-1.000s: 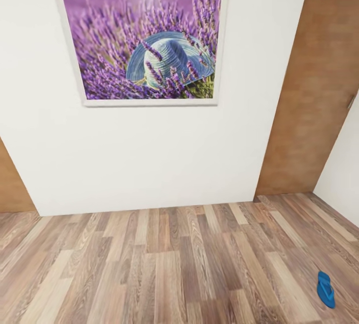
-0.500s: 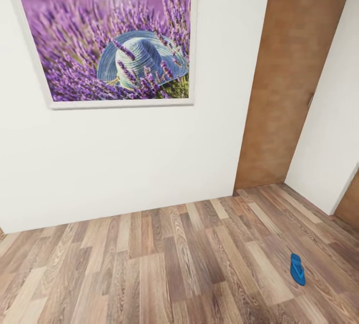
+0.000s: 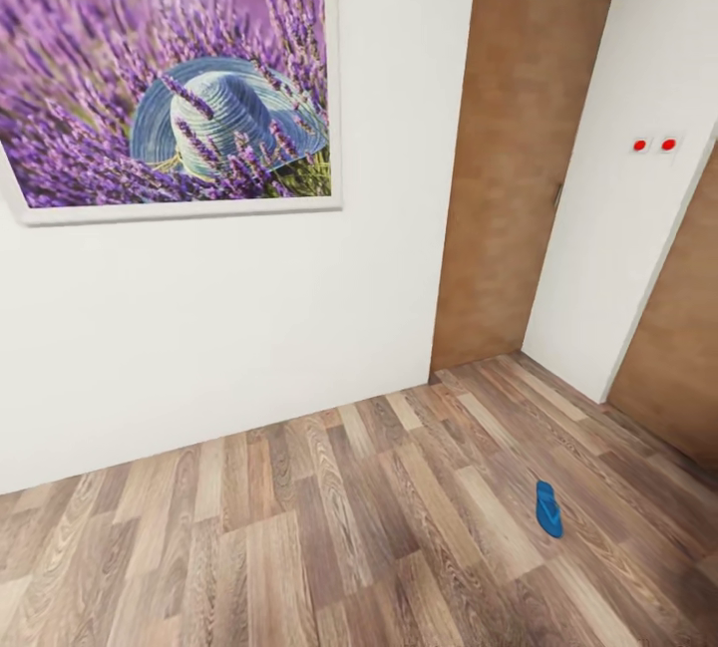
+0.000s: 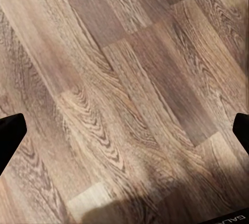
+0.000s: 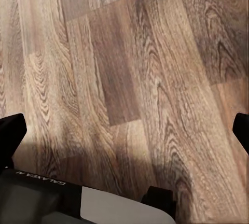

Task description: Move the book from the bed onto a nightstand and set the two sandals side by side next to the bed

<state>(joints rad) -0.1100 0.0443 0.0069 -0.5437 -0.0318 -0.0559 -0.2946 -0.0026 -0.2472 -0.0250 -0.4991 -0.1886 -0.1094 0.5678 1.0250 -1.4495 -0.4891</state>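
Observation:
One bright blue sandal (image 3: 548, 509) lies flat on the wood-plank floor at the lower right of the head view, a short way out from the white wall corner. The book, the bed and the nightstand are out of view. In the left wrist view my left gripper (image 4: 124, 130) is open, its dark fingertips far apart at the picture's two edges over bare planks. The right wrist view has my right gripper (image 5: 124, 130) open the same way above the floor, with nothing between its fingers.
A white wall with a large framed lavender-and-hat picture (image 3: 165, 89) faces me. To its right stands a brown wooden door (image 3: 514, 159), then a white wall corner with two red switches (image 3: 653, 145) and another brown panel (image 3: 678, 348). Open plank floor (image 3: 299, 527) lies in front.
The whole head view has swung to the right: the picture slid left, the sandal shifted left and up in the frame, and the corner with red switches came into sight.

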